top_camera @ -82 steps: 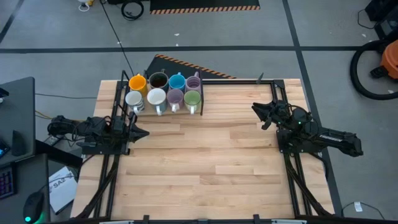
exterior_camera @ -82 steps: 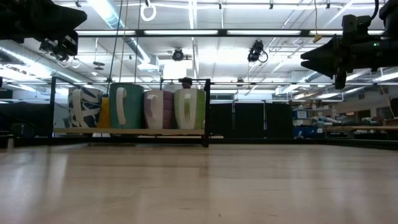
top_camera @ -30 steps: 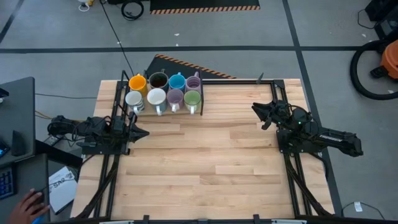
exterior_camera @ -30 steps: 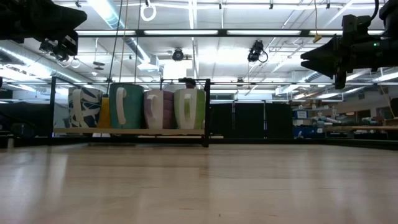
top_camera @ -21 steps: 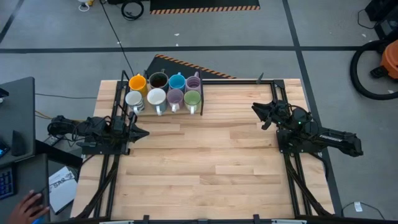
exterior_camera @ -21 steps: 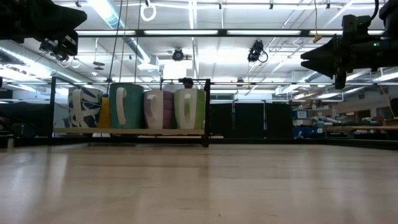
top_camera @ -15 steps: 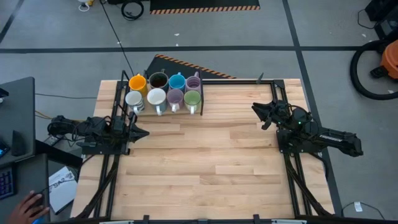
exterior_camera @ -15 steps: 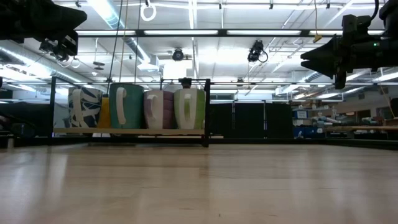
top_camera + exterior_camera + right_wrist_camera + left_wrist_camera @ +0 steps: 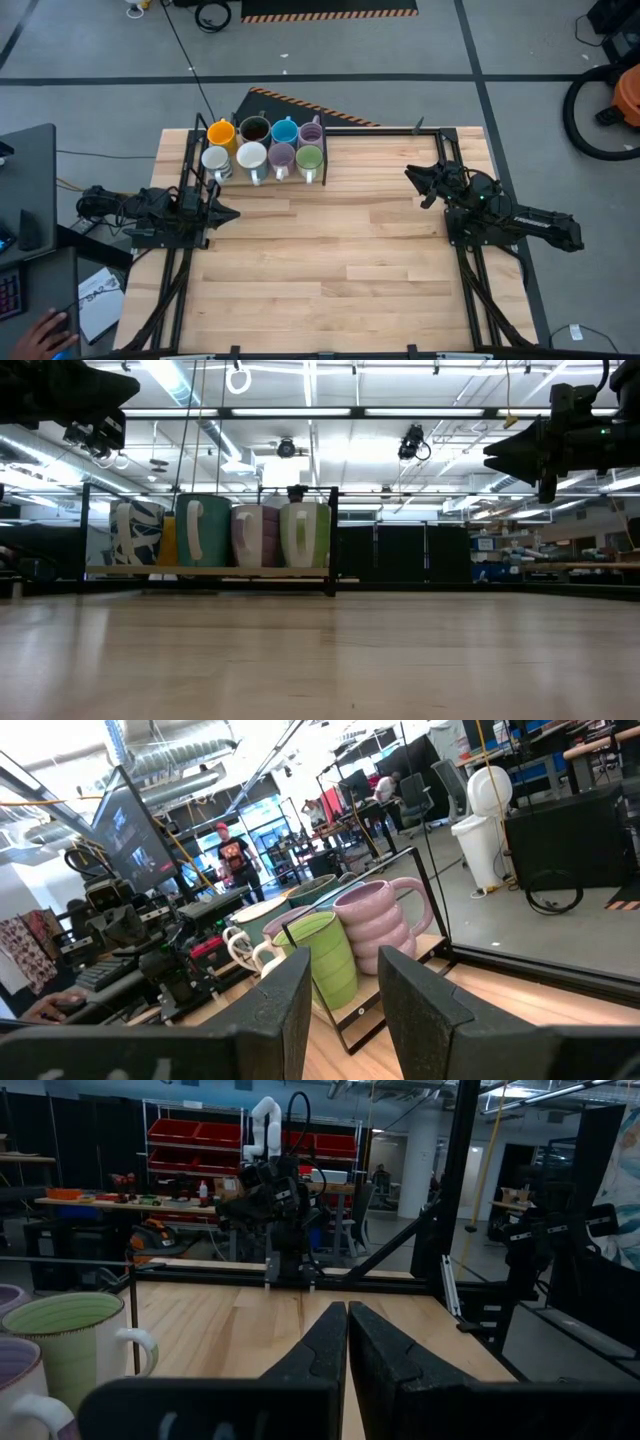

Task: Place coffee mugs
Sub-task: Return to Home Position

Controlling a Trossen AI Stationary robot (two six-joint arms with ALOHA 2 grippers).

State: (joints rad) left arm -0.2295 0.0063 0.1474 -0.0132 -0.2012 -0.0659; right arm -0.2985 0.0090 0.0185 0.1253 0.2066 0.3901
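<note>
My left gripper (image 9: 234,212) hangs over the left edge of the table (image 9: 340,270), its fingers pressed together with nothing between them. My right gripper (image 9: 412,176) hangs near the right edge, fingers a narrow gap apart, also empty. The eight coffee mugs (image 9: 252,156) stand in two rows of four inside the black rack (image 9: 325,172) at the back left of the table. The rack is near my left gripper, just beyond it. It is well apart from my right gripper, which faces the green mug (image 9: 325,960) and a lilac mug (image 9: 375,920) at the rack's nearer end
</note>
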